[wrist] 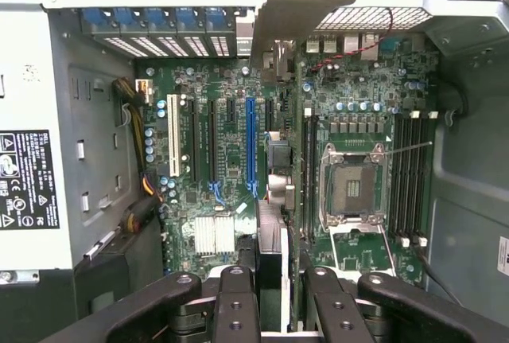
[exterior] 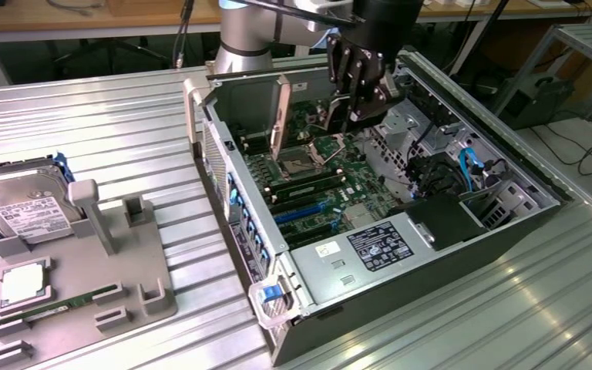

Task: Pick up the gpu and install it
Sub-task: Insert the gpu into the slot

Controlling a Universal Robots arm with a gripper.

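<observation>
My gripper [exterior: 361, 91] hangs inside the open computer case [exterior: 502, 231], above the motherboard [exterior: 327, 181]. It is shut on the gpu [exterior: 322, 117], a thin dark card held on edge, with its silver end bracket [exterior: 280, 100] toward the case's rear wall. In the wrist view the gpu [wrist: 270, 235] runs edge-on out from between the two black fingers [wrist: 235, 305] of the gripper [wrist: 274, 299] to the bracket [wrist: 286, 21]. The card hovers over the board close beside the long blue slot [wrist: 250, 140] and is apart from it.
The CPU socket [wrist: 354, 184] and memory slots lie beside the card's line. A silver-grey power supply [exterior: 445, 220] and cables fill the case's near end. On the exterior view's left, a grey fixture [exterior: 121, 266] carries a hard drive [exterior: 24, 204], a chip [exterior: 24, 281] and a green memory stick [exterior: 59, 307].
</observation>
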